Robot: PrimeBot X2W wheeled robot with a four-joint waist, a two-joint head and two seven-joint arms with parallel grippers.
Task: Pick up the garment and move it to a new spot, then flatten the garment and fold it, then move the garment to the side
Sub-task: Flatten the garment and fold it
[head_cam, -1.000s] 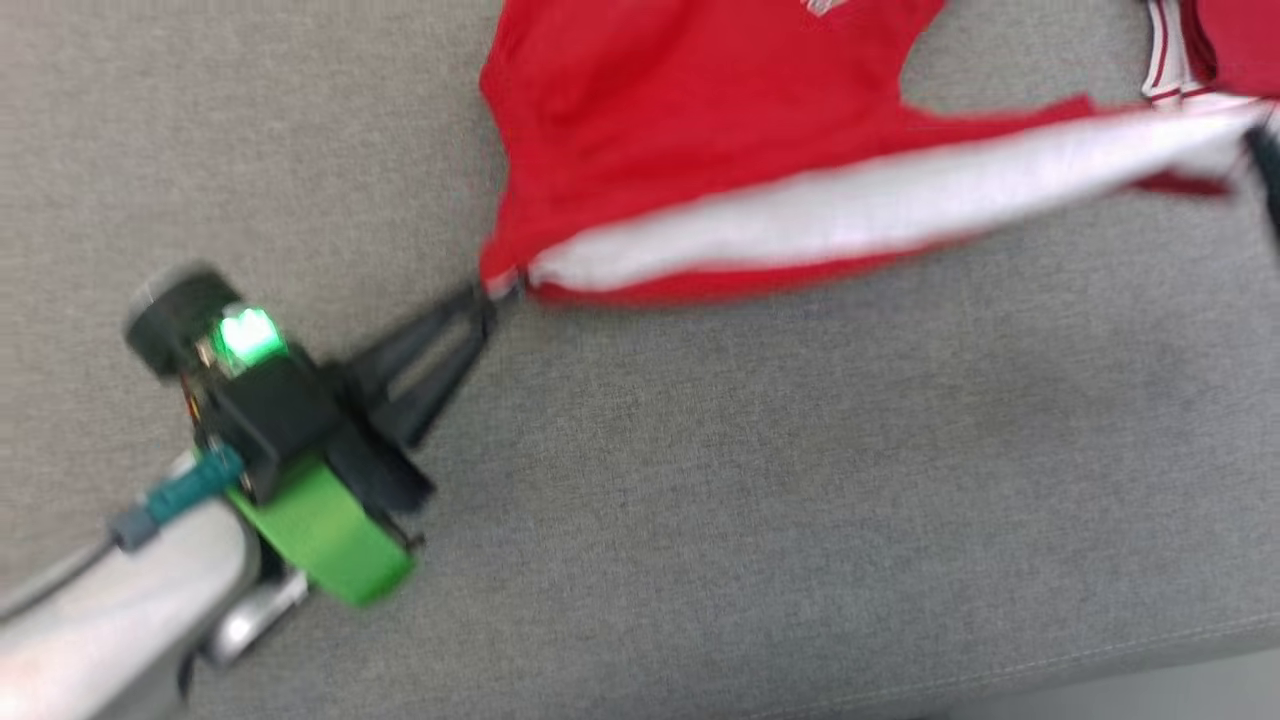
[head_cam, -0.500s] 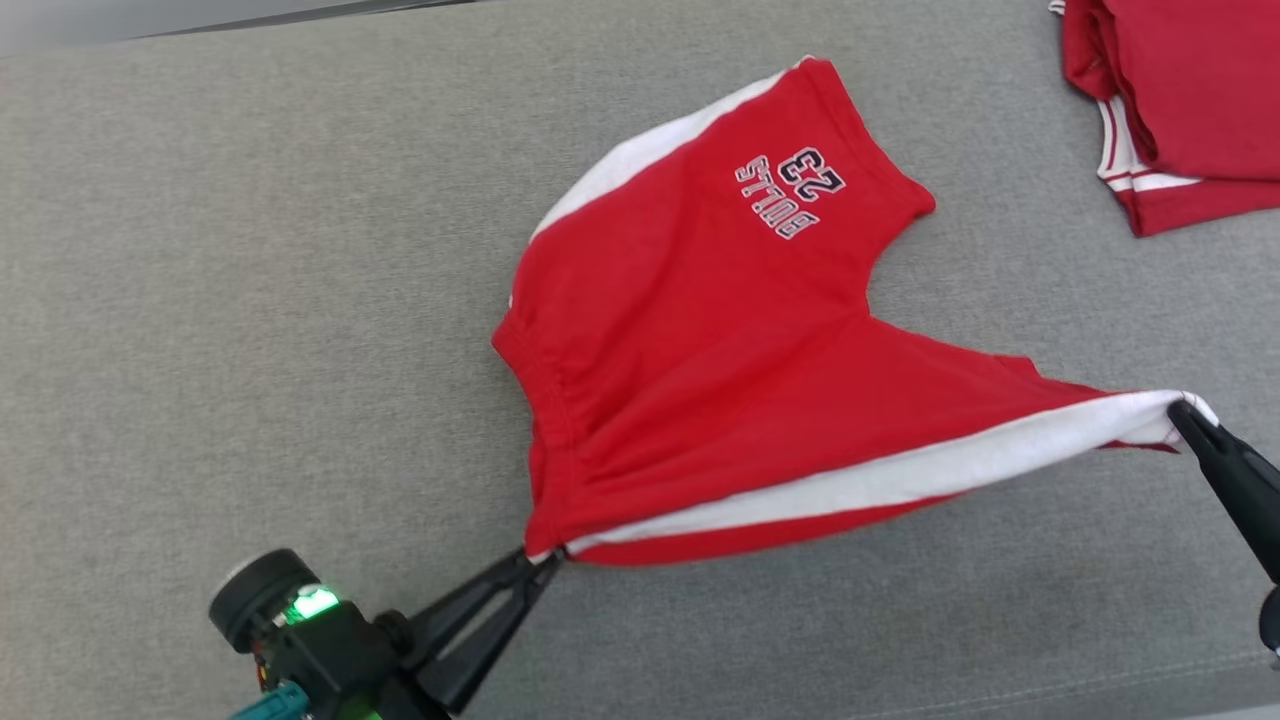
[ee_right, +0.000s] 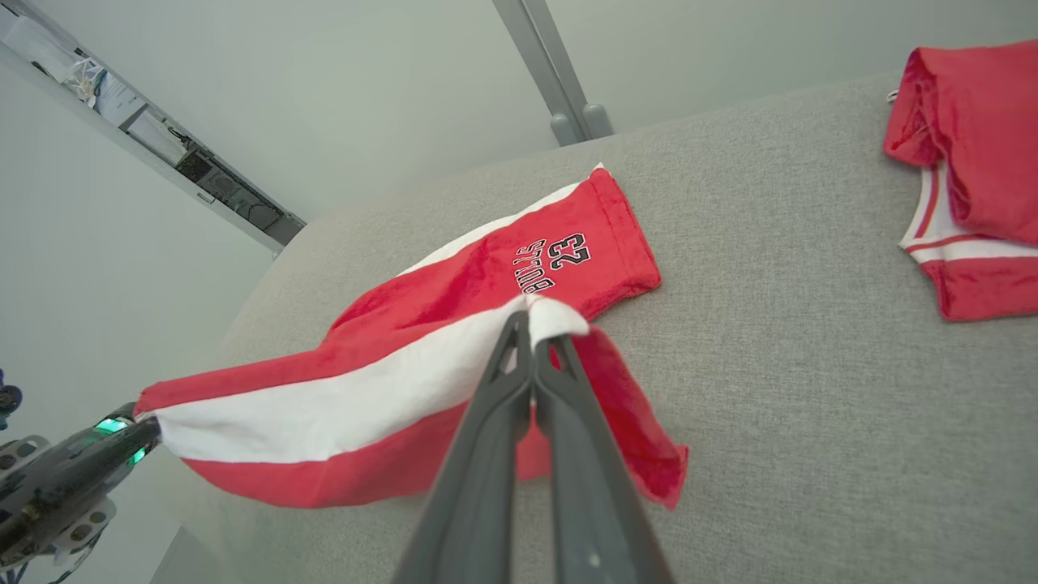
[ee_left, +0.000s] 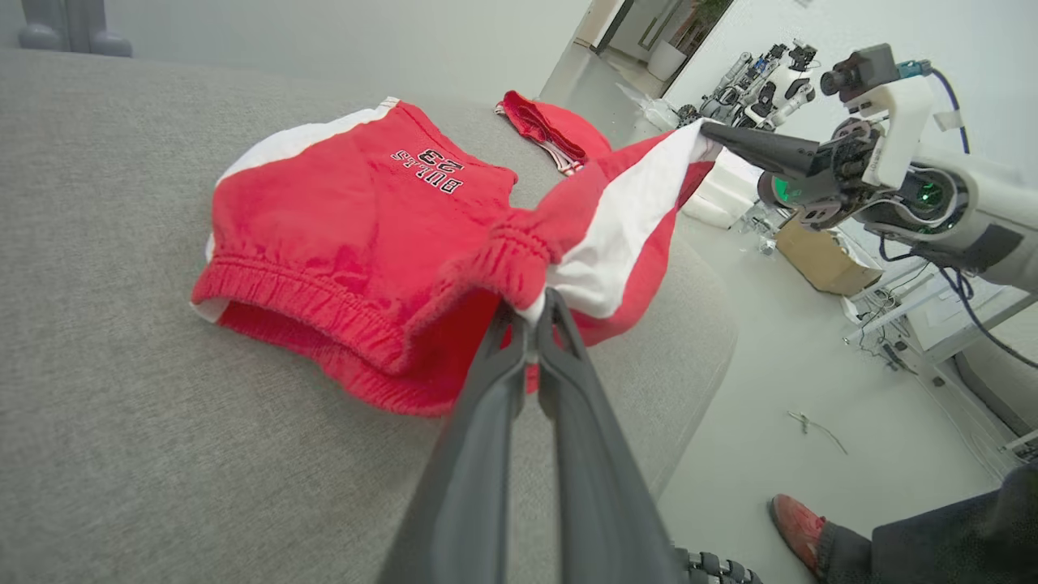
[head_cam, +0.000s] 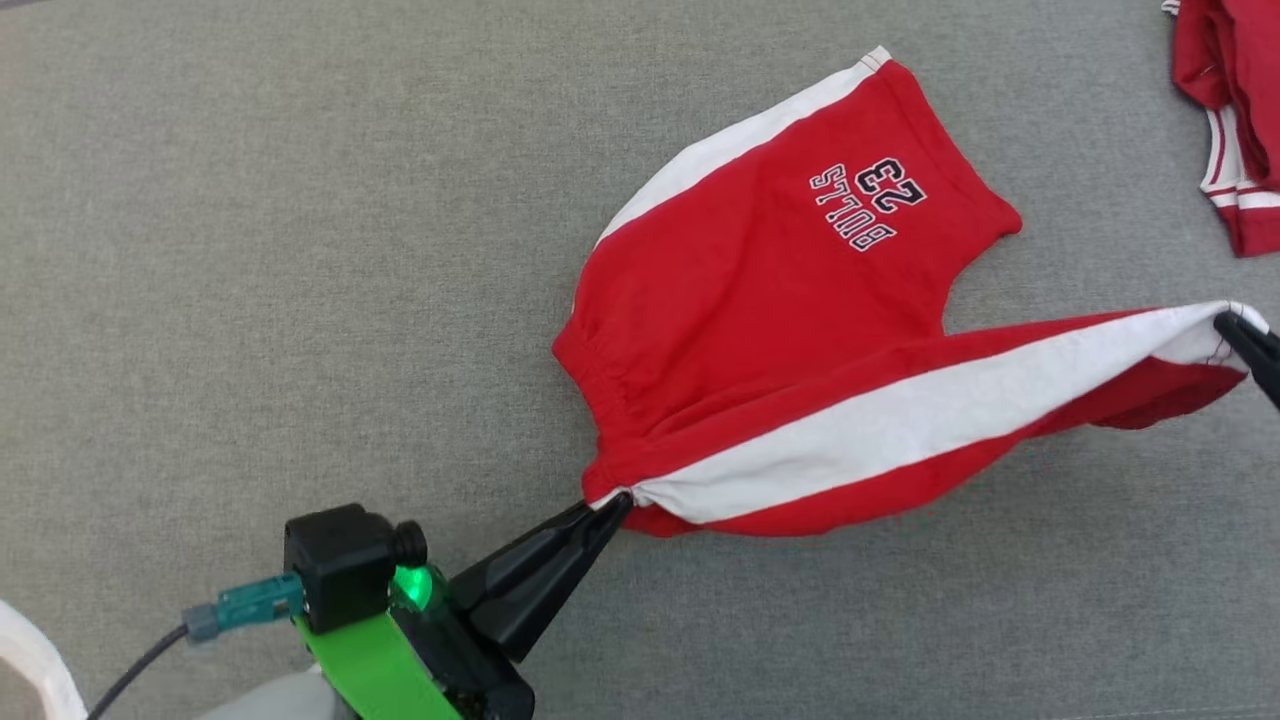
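Note:
The garment [head_cam: 760,330] is a pair of red shorts with white side stripes and "BULLS 23" lettering, lying on a grey fabric surface [head_cam: 250,250]. My left gripper [head_cam: 622,500] is shut on the waistband corner at the white stripe, seen close up in the left wrist view [ee_left: 535,312]. At the right edge of the head view my right gripper [head_cam: 1228,322] is shut on the hem of the near leg [ee_right: 531,312]. That leg is lifted and stretched between the two grippers; the far leg [ee_right: 568,251] lies flat.
A second red and white garment [head_cam: 1235,130] lies at the far right of the surface [ee_right: 965,162]. The surface's front edge drops to a pale floor [ee_left: 795,381]. A person's red shoe [ee_left: 799,523] and dark trouser leg stand there, with a cardboard box [ee_left: 819,259] and other machines beyond.
The head camera has shifted, so the whole picture slid. Both grippers keep their hold; the near leg now hangs looser between them, its white stripe wider in view.

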